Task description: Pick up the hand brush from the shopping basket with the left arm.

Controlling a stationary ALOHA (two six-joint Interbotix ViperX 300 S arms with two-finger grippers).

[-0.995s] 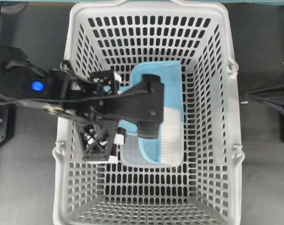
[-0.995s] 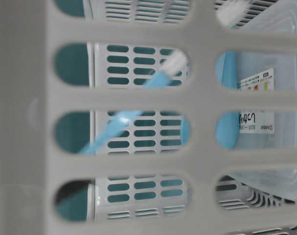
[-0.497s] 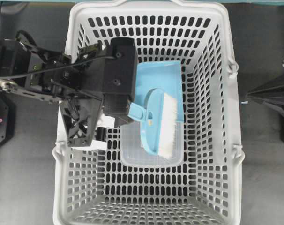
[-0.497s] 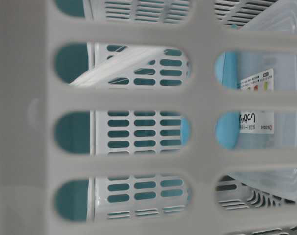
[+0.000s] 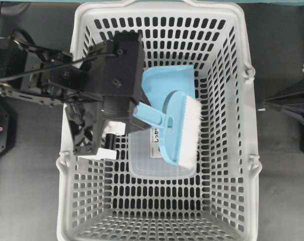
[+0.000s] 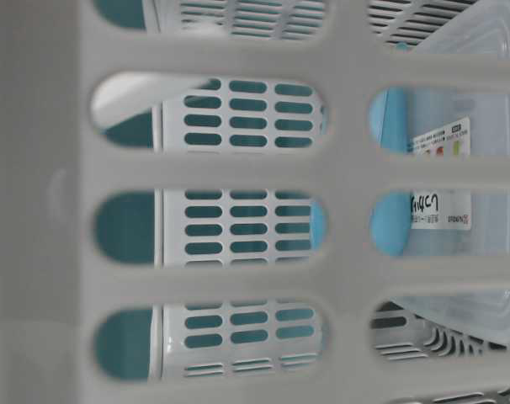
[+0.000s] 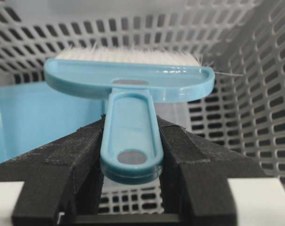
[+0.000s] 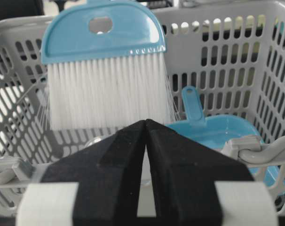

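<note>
The left gripper (image 7: 131, 155) is clamped on the thin handle of the hand brush (image 5: 178, 127), which hangs above the blue dustpan (image 5: 164, 83) inside the shopping basket (image 5: 227, 150), so only lifting clear seems left.

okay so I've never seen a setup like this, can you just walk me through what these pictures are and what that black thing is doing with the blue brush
Two black robot arms work at a grey shopping basket. One picture looks straight down, one peers through the basket's slotted wall, and one camera rides on each wrist. The left gripper is shut on the thin handle of the hand brush, which hangs above the basket floor with its white bristles pointing away from the arm. A matching blue dustpan and a clear plastic box lie in the basket. The right gripper waits outside, fingers together, holding nothing.
</note>
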